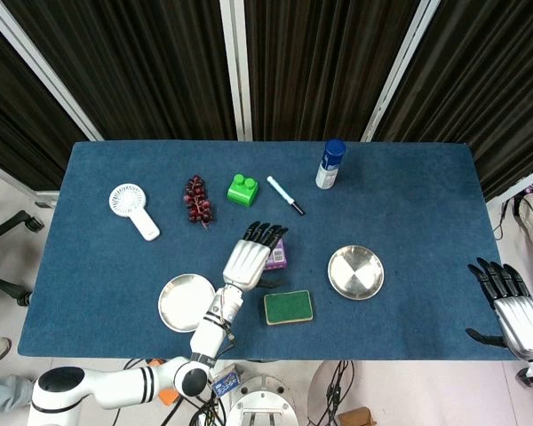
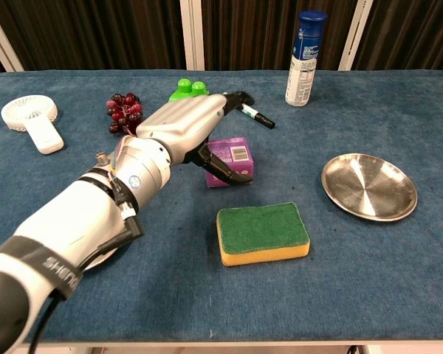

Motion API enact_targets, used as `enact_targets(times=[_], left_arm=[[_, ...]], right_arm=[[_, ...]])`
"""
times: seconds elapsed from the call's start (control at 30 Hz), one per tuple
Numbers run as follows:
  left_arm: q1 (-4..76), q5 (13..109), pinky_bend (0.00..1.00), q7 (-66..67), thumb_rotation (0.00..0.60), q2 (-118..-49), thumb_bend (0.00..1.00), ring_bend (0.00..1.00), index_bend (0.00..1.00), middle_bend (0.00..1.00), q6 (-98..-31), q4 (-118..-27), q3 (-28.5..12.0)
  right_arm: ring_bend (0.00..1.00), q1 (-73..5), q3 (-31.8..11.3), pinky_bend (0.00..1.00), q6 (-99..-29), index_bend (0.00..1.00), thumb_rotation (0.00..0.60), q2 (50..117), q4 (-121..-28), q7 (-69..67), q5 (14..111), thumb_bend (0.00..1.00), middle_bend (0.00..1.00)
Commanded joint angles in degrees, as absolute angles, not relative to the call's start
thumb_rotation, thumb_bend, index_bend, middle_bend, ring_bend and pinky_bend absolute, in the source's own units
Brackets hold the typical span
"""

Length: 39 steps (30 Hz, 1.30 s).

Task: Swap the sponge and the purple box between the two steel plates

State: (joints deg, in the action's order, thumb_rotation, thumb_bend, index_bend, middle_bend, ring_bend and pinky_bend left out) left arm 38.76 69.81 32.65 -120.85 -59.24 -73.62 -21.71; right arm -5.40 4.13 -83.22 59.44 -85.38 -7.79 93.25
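Note:
The green-and-yellow sponge [image 1: 288,307] [image 2: 263,232] lies flat on the blue cloth between the two steel plates, with nothing touching it. Both the left plate [image 1: 186,303] and the right plate [image 1: 355,272] [image 2: 368,186] are bare. The purple box [image 1: 281,255] [image 2: 232,157] sits on the cloth behind the sponge. My left hand [image 1: 251,253] [image 2: 192,124] hovers over the box's left side with fingers stretched out and the thumb down in front of it, holding nothing. My right hand [image 1: 513,306] stays beyond the table's right edge, fingers spread.
Along the back of the table are a white hand fan [image 1: 133,209], dark grapes [image 1: 197,200], a green brick [image 1: 242,189], a marker [image 1: 285,195] and a blue-capped spray can [image 1: 330,164]. In the chest view my left forearm hides most of the left plate.

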Motion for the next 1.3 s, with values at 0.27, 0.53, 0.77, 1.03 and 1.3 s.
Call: enact_targets(times=[0.27, 0.53, 0.77, 1.03, 1.3], left_arm=[[43.14, 64.32, 0.22, 31.6, 0.55, -124.84, 0.18, 0.26, 0.27, 0.28, -58.33, -64.24, -23.19], [43.46, 64.02, 0.42, 30.02, 0.6, -124.49, 0.46, 0.53, 0.47, 0.53, -60.05, -66.01, -22.51], [39.11, 69.09, 0.45, 34.06, 0.6, -114.85, 0.53, 0.56, 0.48, 0.53, -66.37, -81.07, -16.64], [30.37, 70.89, 0.45, 40.98, 0.6, -96.46, 0.53, 0.56, 0.48, 0.53, -72.18, -102.25, -5.64], [25.5, 73.81, 0.45, 34.55, 0.6, -91.06, 0.52, 0.53, 0.48, 0.51, -73.14, -100.37, 1.7]], right_arm=[[0.0, -5.16, 3.83, 0.0, -83.35, 0.0, 0.6, 58.8, -84.97, -9.36, 93.3, 0.16, 0.0], [0.0, -4.81, 3.61, 0.0, -83.7, 0.0, 0.6, 58.69, -84.47, -9.95, 93.34, 0.16, 0.0], [0.0, -4.75, 3.55, 0.0, -83.32, 0.0, 0.6, 58.98, -84.29, -9.24, 93.35, 0.16, 0.0], [0.0, -4.41, 3.37, 0.0, -83.29, 0.0, 0.6, 59.35, -85.31, -6.81, 93.1, 0.16, 0.0], [0.0, -4.3, 3.31, 0.0, -83.17, 0.0, 0.6, 59.77, -86.65, -4.95, 93.31, 0.16, 0.0]])
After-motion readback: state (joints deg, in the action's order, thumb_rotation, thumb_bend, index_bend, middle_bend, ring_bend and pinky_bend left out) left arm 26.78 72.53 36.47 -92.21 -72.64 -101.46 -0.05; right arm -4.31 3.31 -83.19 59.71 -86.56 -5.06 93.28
